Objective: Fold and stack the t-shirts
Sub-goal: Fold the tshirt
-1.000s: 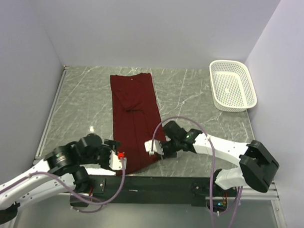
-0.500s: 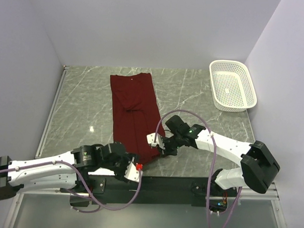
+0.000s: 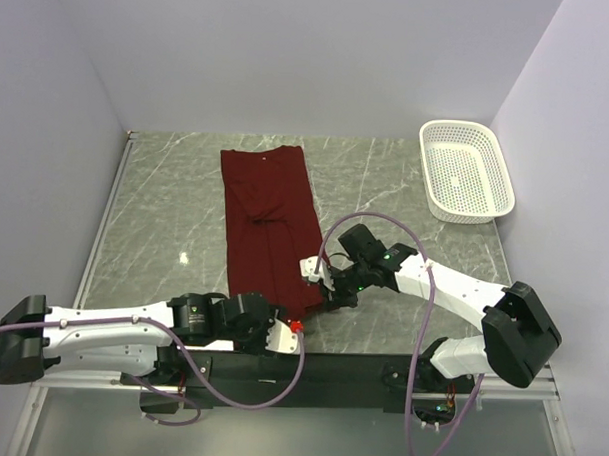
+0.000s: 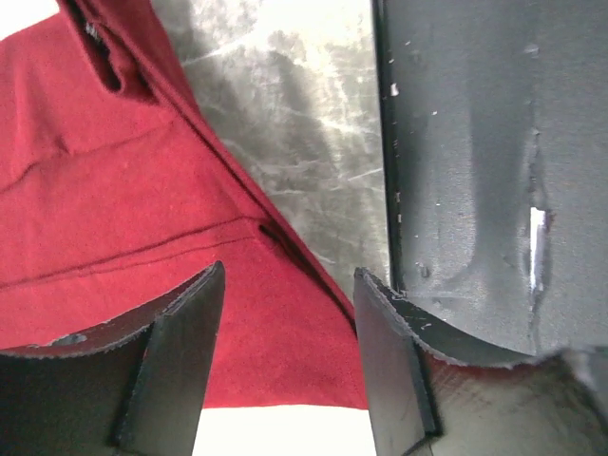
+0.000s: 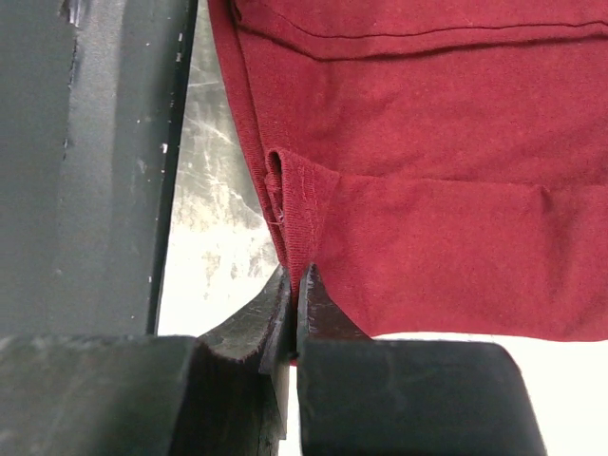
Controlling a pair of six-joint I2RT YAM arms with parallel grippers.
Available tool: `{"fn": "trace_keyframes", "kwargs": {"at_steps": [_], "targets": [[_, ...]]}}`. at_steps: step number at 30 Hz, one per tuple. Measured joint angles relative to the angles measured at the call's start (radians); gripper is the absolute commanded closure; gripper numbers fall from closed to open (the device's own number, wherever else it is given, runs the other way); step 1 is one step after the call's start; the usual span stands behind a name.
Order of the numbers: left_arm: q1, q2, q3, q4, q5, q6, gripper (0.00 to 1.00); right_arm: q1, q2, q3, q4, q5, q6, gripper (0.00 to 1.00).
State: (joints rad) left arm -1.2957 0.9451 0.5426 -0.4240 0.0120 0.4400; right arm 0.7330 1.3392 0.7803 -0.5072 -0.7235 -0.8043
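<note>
- Top external view: the maroon t-shirt lies on the grey marbled table, left of centre. It is folded lengthwise into a long narrow strip that runs from the far side to the near edge.
- The cloth lies mostly flat, with a bunched crease about a third of the way down from its far end.
- The white mesh basket stands at the far right corner, well apart from the shirt. Only its own mesh floor shows inside.
- Right wrist view: the right gripper has its fingers together, pinched on the shirt's stitched hem at the right near corner.
- Left wrist view: the left gripper holds its fingers apart above the shirt's near corner, with red cloth showing between them. The table's dark front strip is just beside them.
</note>
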Motion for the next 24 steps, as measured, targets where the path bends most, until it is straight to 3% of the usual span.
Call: {"fn": "trace_keyframes", "kwargs": {"at_steps": [24], "targets": [[-0.035,0.125,0.0,-0.004,-0.088,-0.039,0.5,-0.03,0.0,0.0,-0.011,-0.032,0.0,1.0]]}}
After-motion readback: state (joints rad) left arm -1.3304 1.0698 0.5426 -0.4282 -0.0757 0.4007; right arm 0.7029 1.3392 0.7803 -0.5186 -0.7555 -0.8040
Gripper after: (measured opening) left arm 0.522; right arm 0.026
